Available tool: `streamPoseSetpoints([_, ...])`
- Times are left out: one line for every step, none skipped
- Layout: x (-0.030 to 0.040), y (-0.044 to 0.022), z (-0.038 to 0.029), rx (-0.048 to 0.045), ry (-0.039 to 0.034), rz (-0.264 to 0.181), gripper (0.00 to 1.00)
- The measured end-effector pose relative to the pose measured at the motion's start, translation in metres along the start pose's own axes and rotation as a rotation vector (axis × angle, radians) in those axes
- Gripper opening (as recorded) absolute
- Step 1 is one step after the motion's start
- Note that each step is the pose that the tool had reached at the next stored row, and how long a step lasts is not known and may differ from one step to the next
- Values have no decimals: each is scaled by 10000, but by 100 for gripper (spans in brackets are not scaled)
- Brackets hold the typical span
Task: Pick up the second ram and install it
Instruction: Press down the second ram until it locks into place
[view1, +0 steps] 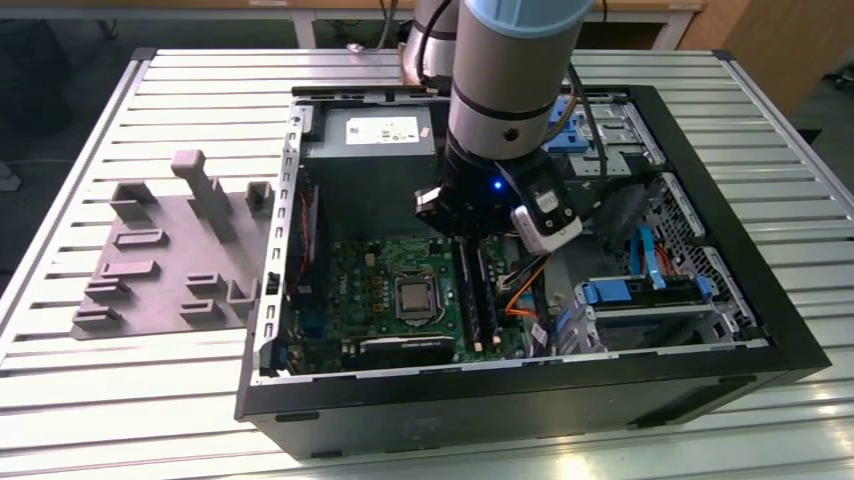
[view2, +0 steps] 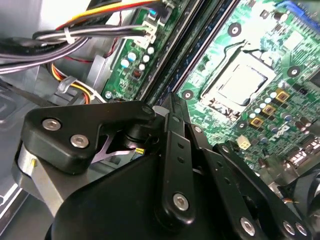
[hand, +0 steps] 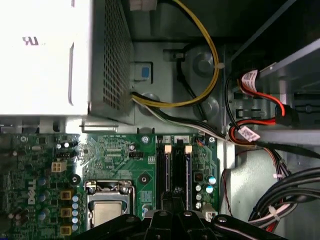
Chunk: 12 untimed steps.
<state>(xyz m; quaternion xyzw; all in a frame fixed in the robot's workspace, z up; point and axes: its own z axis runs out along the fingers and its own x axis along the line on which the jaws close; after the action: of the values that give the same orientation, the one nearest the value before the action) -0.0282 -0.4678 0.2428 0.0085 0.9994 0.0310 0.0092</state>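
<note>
My gripper (view1: 463, 243) reaches down into the open computer case (view1: 747, 350), over the memory slots (hand: 176, 165) beside the processor socket (hand: 107, 210). Its fingers (view2: 170, 117) stand drawn together into one narrow tip, at the slots' end away from the pale clips (hand: 168, 149). A thin dark strip, the second ram (hand: 175, 172), stands edge-on in the slots, in line with that tip. In the exterior view it shows as a dark upright bar (view1: 473, 292) just below the gripper. The linkage hides where tip and ram meet, so I cannot tell whether they touch.
A silver power supply (view1: 367, 130) sits at the case's far end. Bundled cables (hand: 200, 107) run beside the slots, and blue drive bays (view1: 641, 295) fill the exterior view's right. A grey holder tray (view1: 160, 260) lies on the slatted table outside the case, at the exterior view's left.
</note>
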Motion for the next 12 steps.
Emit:
streamPoseSetpoints([0,-17,-1,1,0,0,11])
streamPoseSetpoints([-1,-35,-3,1,0,0,11])
streamPoseSetpoints([-1,-54,-4,2,0,-1,11])
streamPoseSetpoints([-1,-74,-5,3,0,0,11])
streamPoseSetpoints([-2,-97,-6,4,0,0,11])
streamPoseSetpoints([-2,-120,-8,4,0,0,11])
streamPoseSetpoints([-2,-143,-9,5,0,0,11])
streamPoseSetpoints([-3,-167,-11,7,1,0,11])
streamPoseSetpoints([-4,-193,-12,7,0,-1,11])
streamPoseSetpoints([-4,-220,-14,8,1,-1,11])
streamPoseSetpoints([-5,-247,-15,7,1,-1,11])
streamPoseSetpoints([-5,-274,-16,6,0,0,11])
